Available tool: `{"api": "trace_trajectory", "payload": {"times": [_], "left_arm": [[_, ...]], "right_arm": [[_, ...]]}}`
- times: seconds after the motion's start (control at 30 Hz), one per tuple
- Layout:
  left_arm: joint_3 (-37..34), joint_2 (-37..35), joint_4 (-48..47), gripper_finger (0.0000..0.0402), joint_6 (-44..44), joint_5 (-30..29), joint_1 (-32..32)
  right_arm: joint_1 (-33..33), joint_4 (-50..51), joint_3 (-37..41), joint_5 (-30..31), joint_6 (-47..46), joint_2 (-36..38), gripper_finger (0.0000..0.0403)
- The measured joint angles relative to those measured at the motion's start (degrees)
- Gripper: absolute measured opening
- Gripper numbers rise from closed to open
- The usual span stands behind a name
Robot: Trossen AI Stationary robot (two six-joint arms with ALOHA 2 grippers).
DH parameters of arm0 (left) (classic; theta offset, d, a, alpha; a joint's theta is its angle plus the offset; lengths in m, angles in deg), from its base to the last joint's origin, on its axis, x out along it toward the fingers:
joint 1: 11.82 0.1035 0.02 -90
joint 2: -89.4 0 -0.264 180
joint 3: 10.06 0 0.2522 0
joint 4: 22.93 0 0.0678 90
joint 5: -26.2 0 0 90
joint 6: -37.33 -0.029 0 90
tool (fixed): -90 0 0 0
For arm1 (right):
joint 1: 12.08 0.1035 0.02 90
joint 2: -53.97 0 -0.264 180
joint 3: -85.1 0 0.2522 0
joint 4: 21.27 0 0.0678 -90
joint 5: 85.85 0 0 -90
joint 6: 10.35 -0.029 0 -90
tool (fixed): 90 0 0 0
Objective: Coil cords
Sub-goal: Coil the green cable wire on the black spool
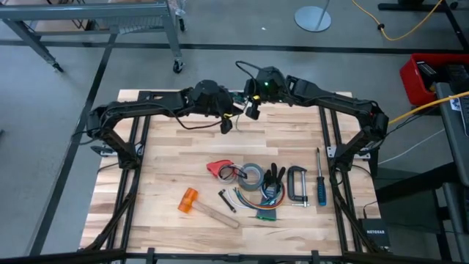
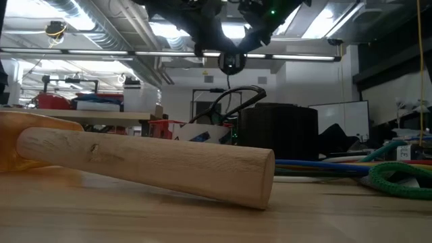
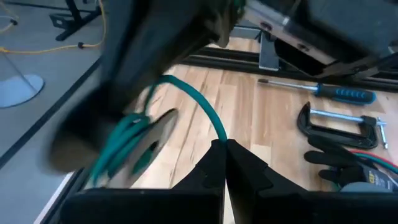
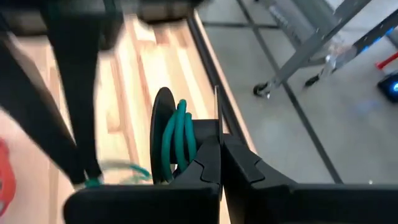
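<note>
A thin teal-green cord [image 3: 199,102] is partly wound on a small spool [image 4: 168,140] with dark discs. Both are held above the table's far middle. My right gripper [image 4: 221,146] is shut at the spool. My left gripper [image 3: 225,149], just left of it and a little nearer, is shut on the cord's free run. In the high view the two grippers [image 1: 226,125] [image 1: 253,111] nearly meet. In the low view the spool [image 2: 231,63] hangs high under the arms as a round disc. My left gripper pinches the cord's free run [image 3: 219,135] between its two fingers, slanting down. From there the cord arcs over to the spool, clear of the table. My right gripper pinches the thin pale plate at one end of the spool [image 4: 216,115], which stands edge-on between its fingers. The fingers slant down toward the table's far edge. The spool is lifted clear of the table, its cord turns [image 4: 180,137] beside the fingers.
On the near half of the table lie a wooden hammer with an orange head [image 1: 201,207], a red tool [image 1: 218,168], a tape roll [image 1: 253,176], a bundle of coloured wires [image 1: 256,207], a C-clamp [image 1: 297,185] and a blue-handled screwdriver [image 1: 320,187]. The left part is bare wood [image 1: 168,161].
</note>
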Motion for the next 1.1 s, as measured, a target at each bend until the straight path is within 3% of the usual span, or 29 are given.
{"api": "trace_trajectory", "payload": {"times": [0.17,0.4,0.7,0.83,1.1], "left_arm": [[0.04,-2.68,-6.71,0.0001,-0.27,-3.41,1.03],[0.02,-5.67,-11.13,0.0001,-1.11,-5.67,2.22],[0.02,-5.8,-19.11,0.001,-5.03,-5.71,2.0],[0.0,-5.52,-22.16,0.0041,-8.98,-5.73,2.0],[0.02,-2.39,-22.28,0.0144,-10.03,-6.15,2.22]], "right_arm": [[-0.04,4.5,0.04,-0.26,-2.79,0.66,0.0001],[-0.04,5.85,0.07,-5.48,-3.39,2.87,0.0001],[-0.04,5.75,0.07,-2.65,-3.6,5.71,0.0001],[-0.04,5.71,0.07,-1.38,-3.58,6.54,0.0001],[-0.04,5.08,0.09,-1.25,-3.58,9.12,0.0001]]}}
